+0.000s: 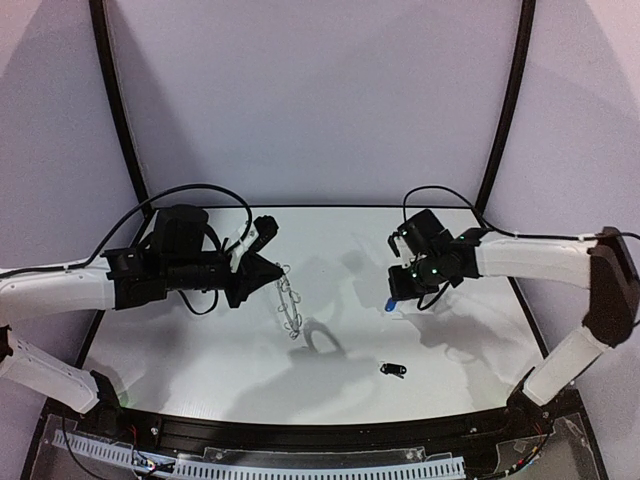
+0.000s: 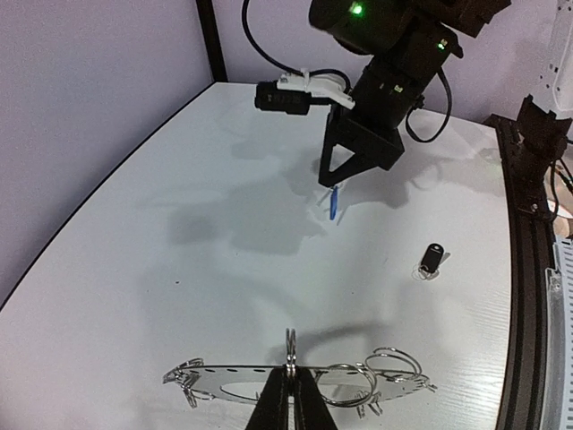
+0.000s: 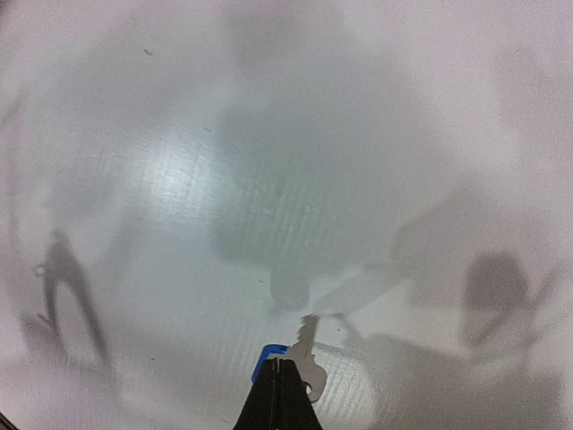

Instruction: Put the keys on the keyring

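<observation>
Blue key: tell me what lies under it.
Only white table and shadows show under the blue key, which is held in the shut right pincer. The pincer covers most of its blue head.

Keyring: flat shiny silver ring with thin wire loops along its edge, pinched at the rim by the left gripper and hanging clear of the table. Blue key: clamped in the right gripper, in the air, silver blade poking past the fingertips. Black key: lies flat on the table, well apart from both.
</observation>
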`<state>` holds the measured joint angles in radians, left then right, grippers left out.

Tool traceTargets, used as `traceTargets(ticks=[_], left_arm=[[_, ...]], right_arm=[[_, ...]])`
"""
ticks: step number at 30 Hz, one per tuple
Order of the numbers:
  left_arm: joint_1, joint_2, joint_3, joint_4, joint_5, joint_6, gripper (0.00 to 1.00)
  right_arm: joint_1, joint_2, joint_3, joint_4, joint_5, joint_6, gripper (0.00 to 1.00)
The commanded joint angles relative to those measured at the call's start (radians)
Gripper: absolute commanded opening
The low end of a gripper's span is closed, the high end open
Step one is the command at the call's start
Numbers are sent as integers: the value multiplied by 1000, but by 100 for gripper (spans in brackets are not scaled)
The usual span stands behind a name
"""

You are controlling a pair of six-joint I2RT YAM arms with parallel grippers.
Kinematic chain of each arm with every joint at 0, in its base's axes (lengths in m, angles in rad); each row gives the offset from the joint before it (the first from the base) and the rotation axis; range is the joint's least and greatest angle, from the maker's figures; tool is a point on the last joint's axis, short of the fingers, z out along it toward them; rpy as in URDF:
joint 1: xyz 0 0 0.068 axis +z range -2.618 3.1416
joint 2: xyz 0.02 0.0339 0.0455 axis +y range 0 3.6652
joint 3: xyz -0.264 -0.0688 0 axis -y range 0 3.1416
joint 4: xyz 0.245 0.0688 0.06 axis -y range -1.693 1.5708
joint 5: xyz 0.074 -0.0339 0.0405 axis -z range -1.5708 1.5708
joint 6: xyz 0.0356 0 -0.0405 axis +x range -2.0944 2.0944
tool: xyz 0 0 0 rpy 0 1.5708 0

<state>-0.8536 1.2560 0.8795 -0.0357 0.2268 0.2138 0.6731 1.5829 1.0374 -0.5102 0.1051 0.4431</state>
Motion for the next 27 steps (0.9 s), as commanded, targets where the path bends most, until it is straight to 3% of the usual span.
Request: traceTargets(ticks=[1,8,17,22,27], left_arm=[[2,-31,44,6,77,24,1],[2,-18,87,-4,166,54,1],[3,-1,145,-42,329,85,1],[2,1,154,-41,425,144,1],[1,11,189,-91,503,253,1]], right_arm=[[-3,-170,-131,387,-239,-169,0],[-3,-307,-298,783,-557,-284,0],[-1,-317,-341,1180,-907,-233,0],[10,-289,-300,1271,-1042,-186,0],[65,-271,-223,1190,-1150,-271,0]])
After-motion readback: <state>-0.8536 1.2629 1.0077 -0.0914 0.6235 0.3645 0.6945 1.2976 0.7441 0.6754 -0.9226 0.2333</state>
